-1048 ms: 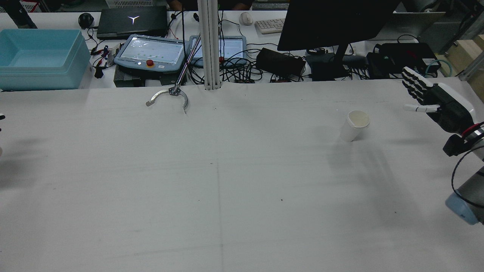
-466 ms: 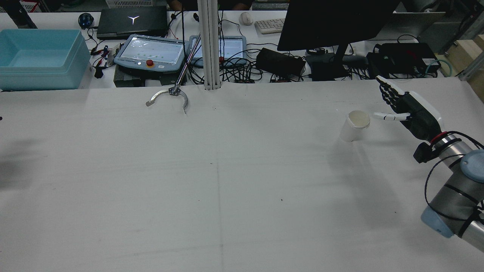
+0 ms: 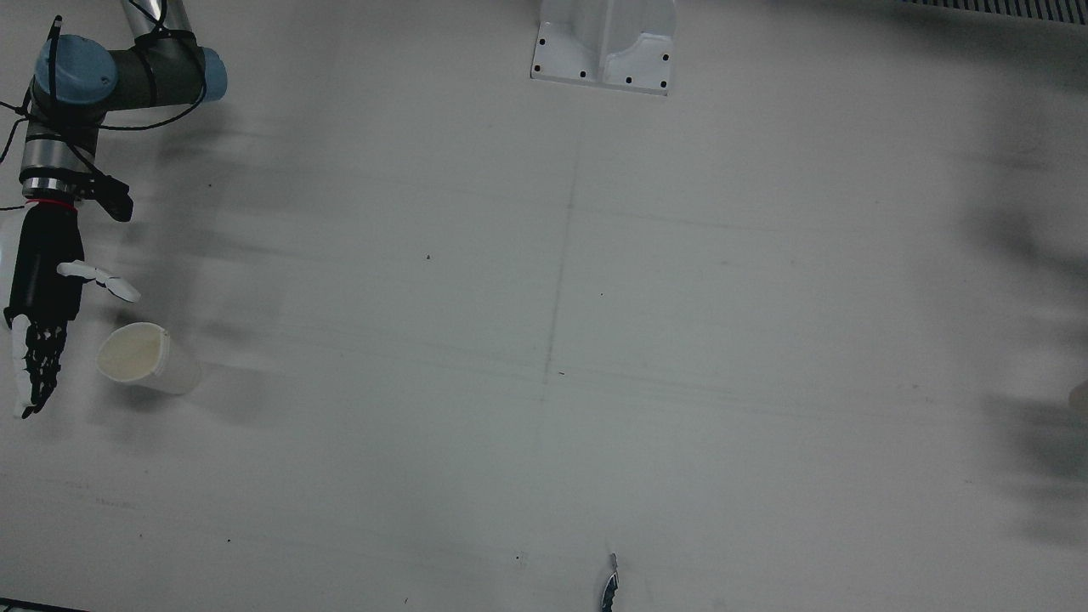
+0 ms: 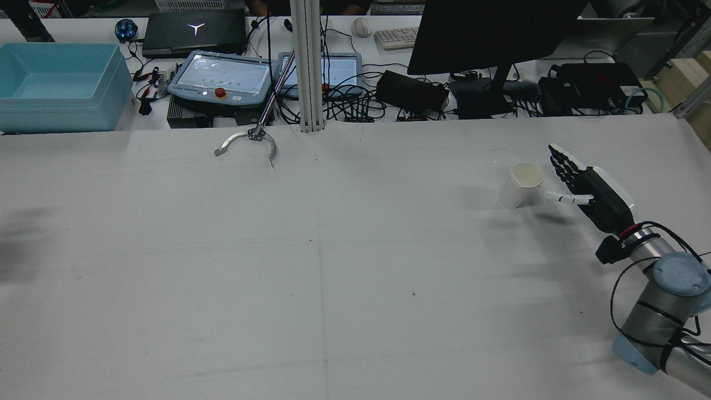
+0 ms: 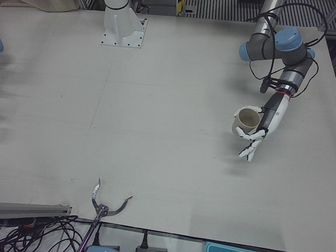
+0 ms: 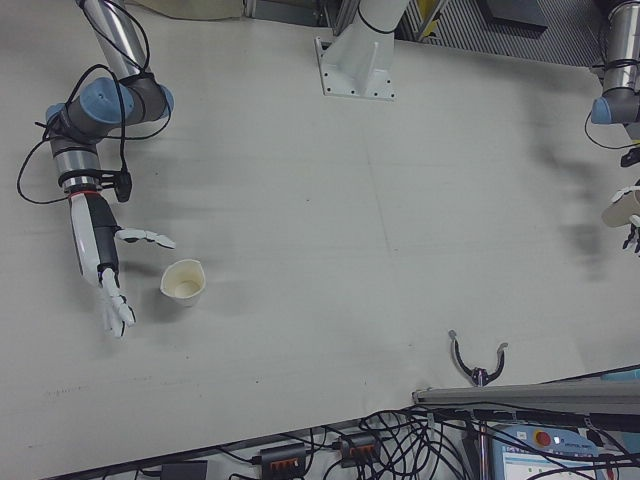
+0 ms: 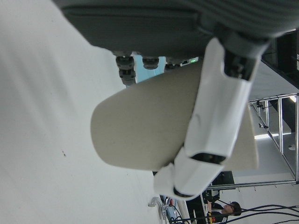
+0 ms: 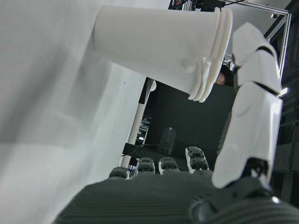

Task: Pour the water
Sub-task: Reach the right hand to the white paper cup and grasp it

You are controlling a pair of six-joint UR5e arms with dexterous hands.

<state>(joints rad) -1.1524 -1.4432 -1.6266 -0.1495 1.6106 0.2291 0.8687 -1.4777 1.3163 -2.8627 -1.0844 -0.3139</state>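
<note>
Meanwhile right hand (image 4: 589, 191), fingers spread, empty, just beside white cup (image 4: 522, 184) upright on table (image 4: 311, 266); left hand (image 5: 262, 128) grips second cup (image 5: 245, 121).

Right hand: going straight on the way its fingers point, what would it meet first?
Probably nothing near: the right hand points past the white paper cup, which stands thumb-side, apart. Bare white table lies ahead, though depth is unclear.
</note>
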